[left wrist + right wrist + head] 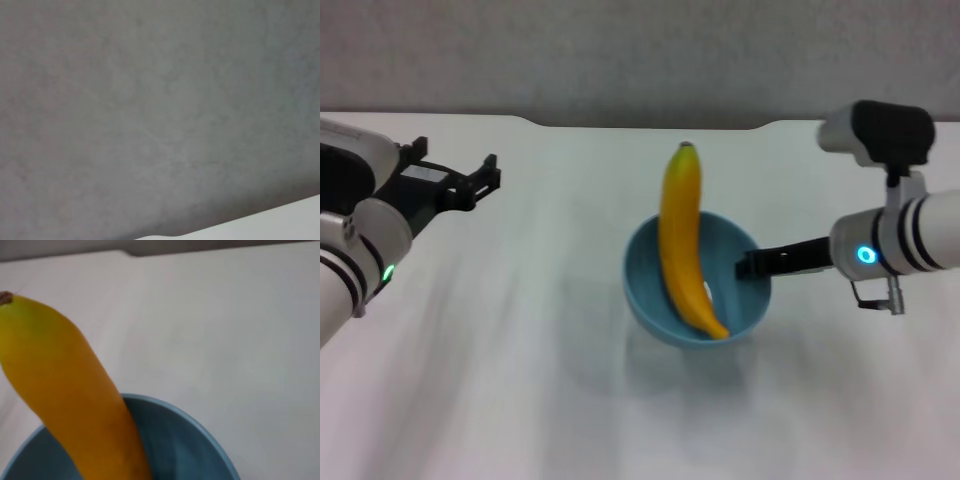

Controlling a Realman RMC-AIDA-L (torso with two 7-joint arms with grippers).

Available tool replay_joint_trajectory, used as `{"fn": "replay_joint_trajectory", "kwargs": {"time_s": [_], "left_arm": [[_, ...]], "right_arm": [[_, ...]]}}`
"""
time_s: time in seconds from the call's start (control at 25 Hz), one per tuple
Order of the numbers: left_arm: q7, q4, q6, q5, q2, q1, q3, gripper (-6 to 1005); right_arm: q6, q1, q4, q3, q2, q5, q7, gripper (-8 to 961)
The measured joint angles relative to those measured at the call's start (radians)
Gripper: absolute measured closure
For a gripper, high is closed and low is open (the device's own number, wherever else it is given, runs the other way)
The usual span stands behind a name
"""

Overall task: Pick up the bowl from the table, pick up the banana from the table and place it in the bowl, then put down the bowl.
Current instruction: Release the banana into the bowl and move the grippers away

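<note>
1. Count: one bowl (653, 268), one banana (684, 238), two grippers.
2. Left gripper (470, 182): fingers apart, holding nothing, above the table (520, 380) near its left edge, well apart from the bowl.
3. Bowl: mid-table, nearer the far edge. Banana lies in it, stem end overhanging the far rim.
4. Right gripper (748, 266): clamped on the bowl's right rim, reaching in from the right edge.

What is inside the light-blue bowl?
The banana lies in the bowl, its stem end jutting past the far rim. The bowl floor beneath it is covered. The right gripper holds the rim.
</note>
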Motion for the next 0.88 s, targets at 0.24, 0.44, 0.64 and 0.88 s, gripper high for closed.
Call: {"fn": "replay_joint_trajectory", "kwargs": {"time_s": [0.24,0.44,0.64,0.88], "left_arm": [[-0.004,0.008,0.009,-0.001,0.0,0.003,-0.008,97],[-0.006,0.01,0.009,-0.002,-0.001,0.004,-0.008,96],[-0.022,0.017,0.031,-0.003,-0.001,0.007,-0.004,97],[-0.032,0.036,0.043,-0.003,-0.001,0.003,0.001,97]], "right_arm": [[0.072,0.126,0.141,0.007,-0.018,-0.031,0.001,926],[0.116,0.171,0.189,0.009,-0.031,-0.072,0.0,924],[0.134,0.178,0.189,0.001,-0.013,-0.11,-0.006,922],[0.123,0.169,0.19,0.002,0.003,-0.16,0.0,920]]}}
